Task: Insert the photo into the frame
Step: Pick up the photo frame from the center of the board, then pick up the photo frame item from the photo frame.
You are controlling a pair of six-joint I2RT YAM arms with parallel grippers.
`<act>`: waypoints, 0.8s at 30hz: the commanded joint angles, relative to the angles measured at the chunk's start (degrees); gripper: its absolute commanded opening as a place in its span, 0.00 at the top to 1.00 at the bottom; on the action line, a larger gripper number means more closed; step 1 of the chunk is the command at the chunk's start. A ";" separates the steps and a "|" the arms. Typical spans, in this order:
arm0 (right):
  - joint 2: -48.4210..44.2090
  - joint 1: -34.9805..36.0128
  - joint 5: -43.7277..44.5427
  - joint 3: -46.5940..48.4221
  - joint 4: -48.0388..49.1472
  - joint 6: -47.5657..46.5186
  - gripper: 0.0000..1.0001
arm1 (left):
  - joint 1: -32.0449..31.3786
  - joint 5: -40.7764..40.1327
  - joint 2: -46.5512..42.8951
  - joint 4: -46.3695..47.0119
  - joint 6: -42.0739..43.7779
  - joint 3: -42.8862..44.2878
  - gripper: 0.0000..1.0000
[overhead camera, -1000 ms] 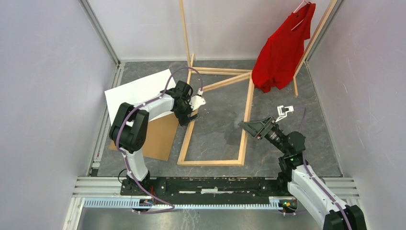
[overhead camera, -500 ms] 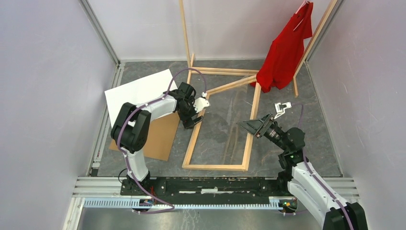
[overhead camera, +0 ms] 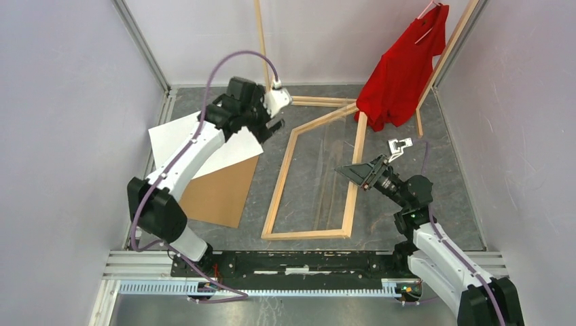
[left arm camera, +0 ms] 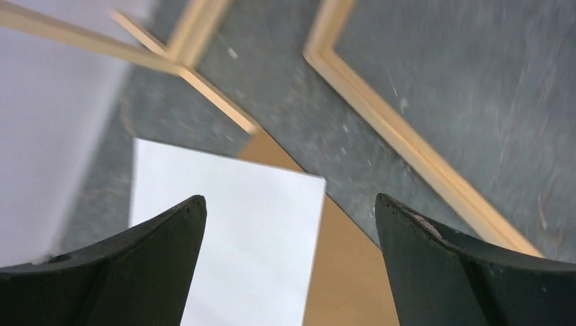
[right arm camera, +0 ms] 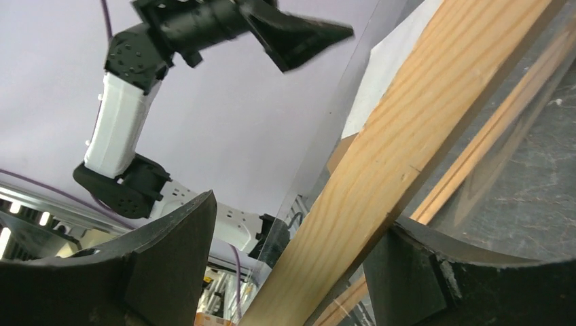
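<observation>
The photo (overhead camera: 197,139) lies white side up at the left, partly over a brown backing board (overhead camera: 219,193). The light wood frame (overhead camera: 306,234) lies slanted in the middle of the floor. My left gripper (overhead camera: 270,124) is open and empty, raised above the photo's right corner. In the left wrist view its jaws (left arm camera: 289,198) stand wide over the photo (left arm camera: 231,231) and the board (left arm camera: 346,272), with the frame's rail (left arm camera: 407,149) to the right. My right gripper (overhead camera: 354,171) is open around the frame's right rail (right arm camera: 407,136), which rests against one finger (right arm camera: 435,272).
A wooden clothes rack (overhead camera: 263,47) stands at the back with a red shirt (overhead camera: 401,68) hanging at the right. Its base rails (overhead camera: 319,102) lie just behind the frame. Purple walls close in both sides.
My left gripper let go of the frame's left rail and rose back and up above the photo. The frame has swung and shifted to the right. The right gripper stayed at the right rail.
</observation>
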 commanded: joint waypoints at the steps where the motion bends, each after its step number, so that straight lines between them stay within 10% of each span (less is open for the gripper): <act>1: 2.75 0.55 -0.92 4.75 14.09 4.65 0.21 | -0.08 3.22 -1.76 -2.28 -10.82 11.06 0.00; 14: 11.03 6.39 -0.05 10.21 18.13 5.28 0.25 | -2.23 29.12 14.23 -7.80 -39.15 39.12 0.00; 24: 16.00 7.24 0.14 11.99 18.37 5.88 0.30 | -5.52 33.80 15.94 -6.32 -51.81 38.74 0.00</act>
